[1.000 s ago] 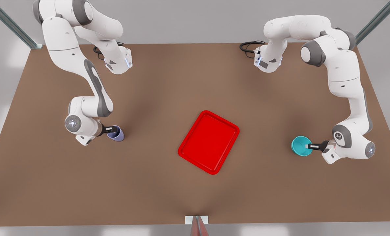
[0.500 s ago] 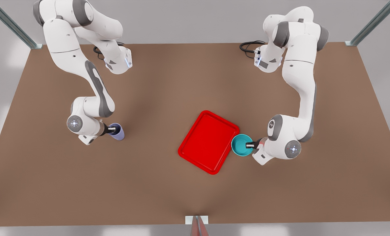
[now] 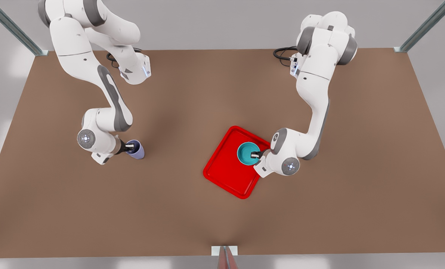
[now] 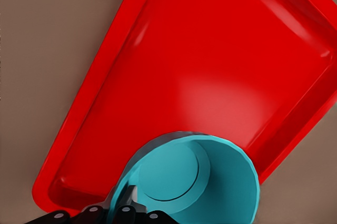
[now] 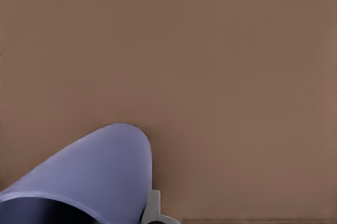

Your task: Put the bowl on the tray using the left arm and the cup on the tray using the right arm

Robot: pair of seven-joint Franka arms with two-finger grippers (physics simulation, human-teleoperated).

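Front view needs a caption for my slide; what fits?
Left gripper holds teal bowl over red tray; right gripper grips lavender cup above table.

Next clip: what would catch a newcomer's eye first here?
The bright red tray mid-table, with the teal bowl held over it by the left gripper, clamped on its rim. Far off at the front view's left, the right gripper grips the lavender cup above bare table.
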